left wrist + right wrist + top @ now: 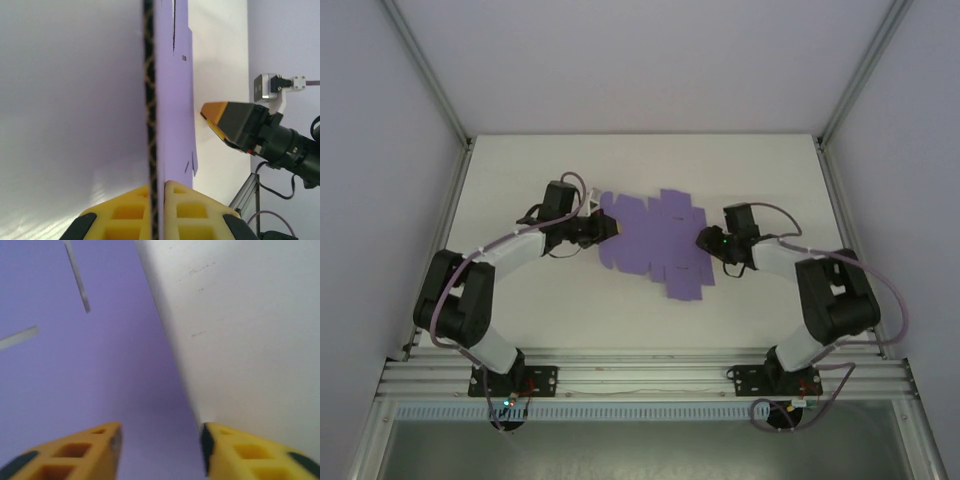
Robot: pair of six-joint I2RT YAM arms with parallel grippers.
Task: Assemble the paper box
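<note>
Pinching the paper box point(655, 240) at its left edge, my left claw point(158, 186) is clamped together on the thin card. My right claw point(160, 434) stands apart at the box's right edge. The box is a matte purple die-cut sheet, many-flapped and slitted, spread mid-counter point(520, 170) with bare white surface all round it. Both my forearms reach inward toward it, elbows bent back.
</note>
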